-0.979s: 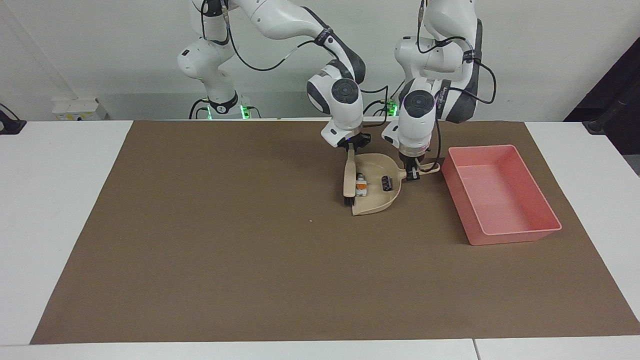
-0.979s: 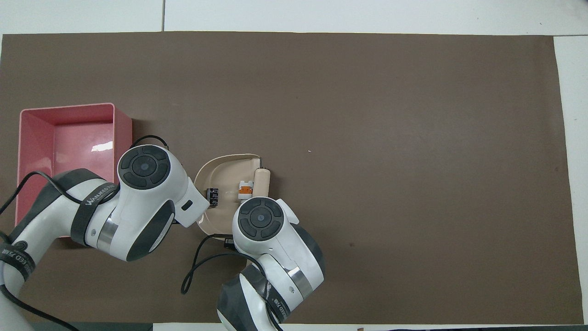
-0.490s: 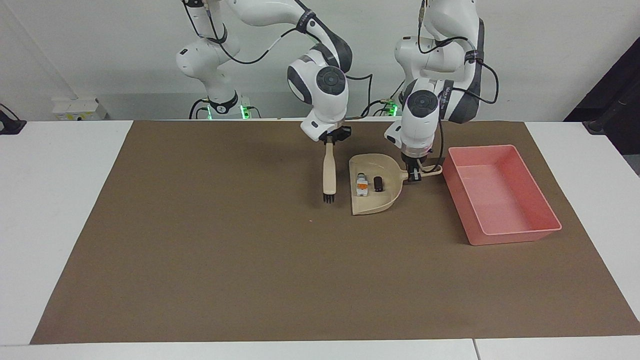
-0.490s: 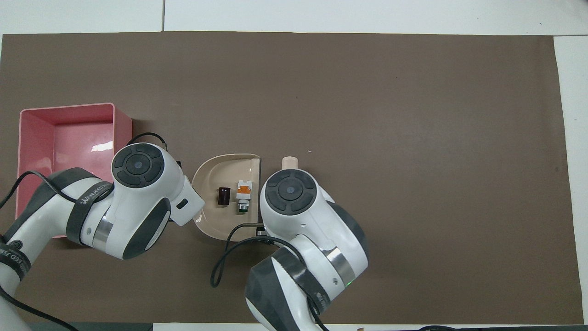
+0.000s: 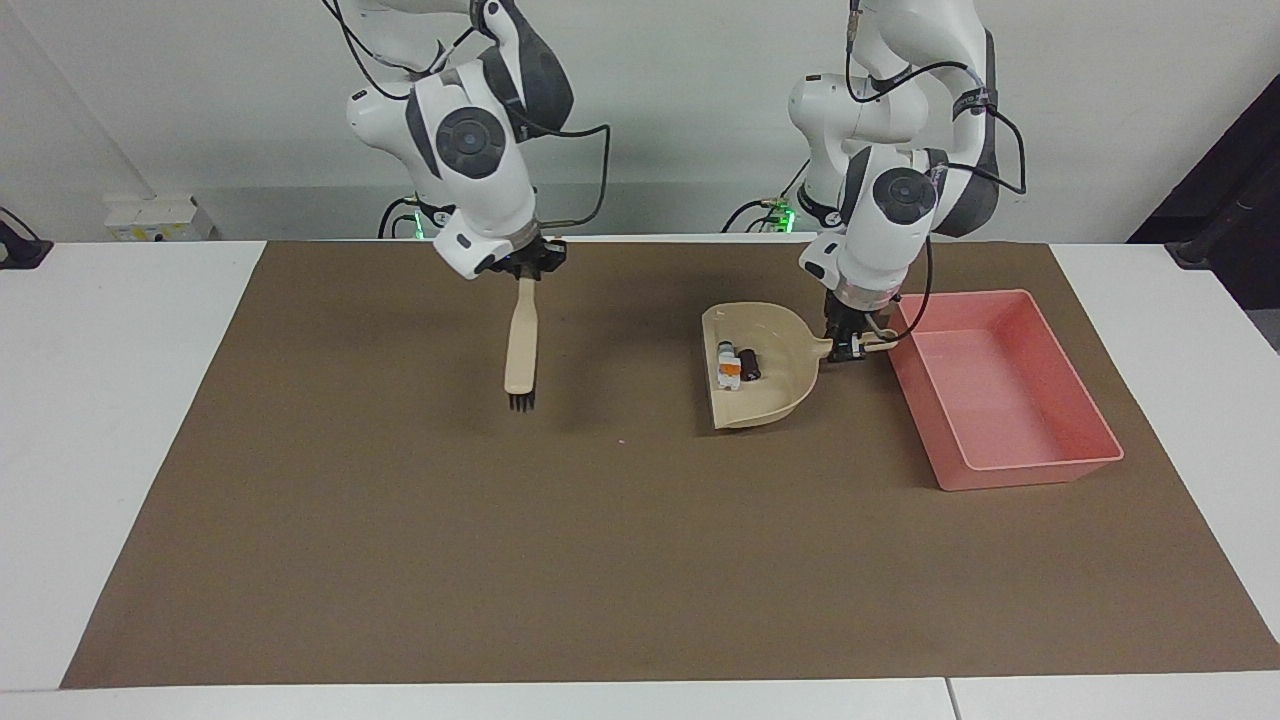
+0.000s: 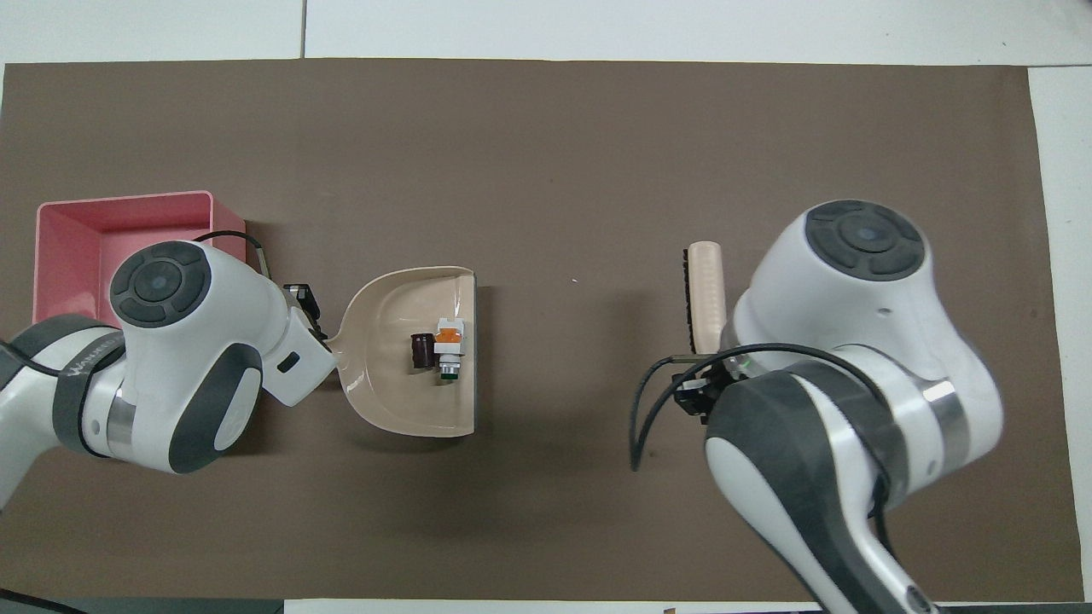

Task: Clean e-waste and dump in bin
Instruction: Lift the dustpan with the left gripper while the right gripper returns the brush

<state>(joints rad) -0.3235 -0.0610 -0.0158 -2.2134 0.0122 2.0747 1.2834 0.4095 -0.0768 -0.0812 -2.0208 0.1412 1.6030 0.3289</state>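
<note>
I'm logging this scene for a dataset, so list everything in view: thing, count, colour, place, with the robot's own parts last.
e-waste parts: 2, one white-grey with orange, one dark, side by side in the dustpan.
dustpan: 1, beige, just above the mat beside the bin, held by its handle.
bin: 1, pink, on the mat at the left arm's end of the table, nothing visible inside.
brush: 1, beige with dark bristles, hanging bristles down over the mat toward the right arm's end.
mat: 1, brown, covering most of the table.
table: 1, white, under the mat.
left gripper: 1, black, jaws shut on the dustpan's handle.
right gripper: 1, black, jaws shut on the brush's handle.
</note>
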